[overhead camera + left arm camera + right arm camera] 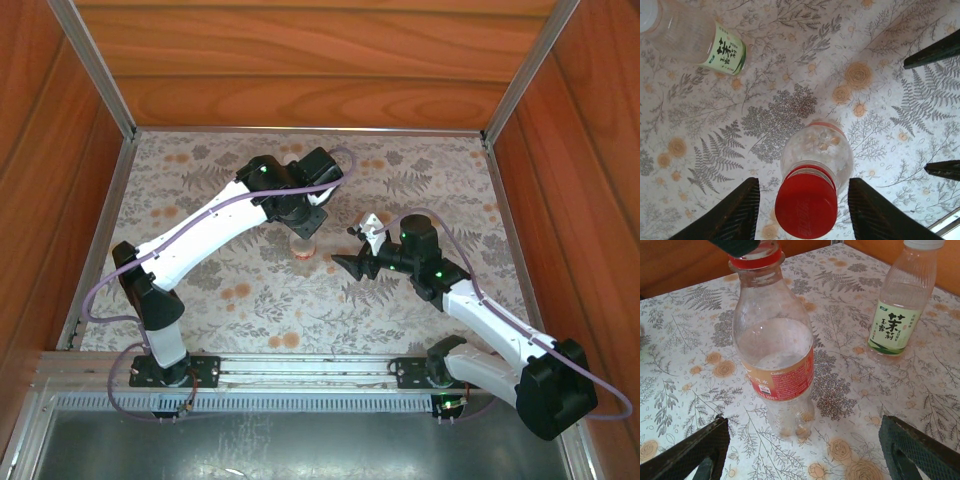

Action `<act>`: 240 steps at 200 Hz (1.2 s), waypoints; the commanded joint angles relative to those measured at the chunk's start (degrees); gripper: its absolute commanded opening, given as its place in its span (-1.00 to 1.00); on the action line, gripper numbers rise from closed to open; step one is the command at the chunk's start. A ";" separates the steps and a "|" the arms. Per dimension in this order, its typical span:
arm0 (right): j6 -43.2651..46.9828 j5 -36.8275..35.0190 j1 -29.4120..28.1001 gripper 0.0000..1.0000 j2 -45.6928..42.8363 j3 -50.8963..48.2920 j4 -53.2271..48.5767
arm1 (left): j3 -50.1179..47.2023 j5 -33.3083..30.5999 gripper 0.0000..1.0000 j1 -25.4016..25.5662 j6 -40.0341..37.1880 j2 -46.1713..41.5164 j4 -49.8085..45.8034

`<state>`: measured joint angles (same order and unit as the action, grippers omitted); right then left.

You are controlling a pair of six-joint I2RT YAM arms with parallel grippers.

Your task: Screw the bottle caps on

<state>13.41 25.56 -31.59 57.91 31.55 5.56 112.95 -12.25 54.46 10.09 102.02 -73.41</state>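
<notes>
Red cap (806,206) tops red-banded bottle (772,340), untouched between left gripper's (804,192) parted jaws; right gripper (802,430) gapes empty.

Short bottle (774,355) & tall bottle (897,305): clear glossy plastic; short w/ shiny red film band, tall w/ smooth green-yellow label. Red cap (806,206) smooth plastic, slight sheen; white cap (924,244) plastic. Counter (880,50): matt floral-print covering. Jaws matt black, ribbed. Walls (300,60) varnished wood; frame rails (95,65) brushed metal

Red-capped bottle (772,340), white-capped bottle (895,305), both upright
</notes>
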 commanded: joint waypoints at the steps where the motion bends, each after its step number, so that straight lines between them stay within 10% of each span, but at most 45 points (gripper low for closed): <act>1: 0.65 -0.34 -0.55 0.67 -0.70 -0.55 -0.46 | 2.72 -1.37 0.15 0.45 -0.07 0.03 -1.78; 74: -0.38 -0.83 -0.64 0.67 -0.60 0.42 -1.07 | -1.86 -6.71 0.69 0.74 0.15 -8.02 4.35; 175: -3.89 1.21 -0.92 0.66 -1.26 8.69 -3.10 | -64.42 -1.57 1.00 0.77 -9.17 -49.36 65.52; 240: -4.02 0.01 -4.49 0.64 -0.50 18.06 -6.96 | -84.15 5.73 1.00 0.71 -12.46 -50.63 90.26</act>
<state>9.91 25.61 -34.06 57.52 46.48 0.62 33.91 -11.03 54.87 0.27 50.70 -0.32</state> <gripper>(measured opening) 0.819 0.999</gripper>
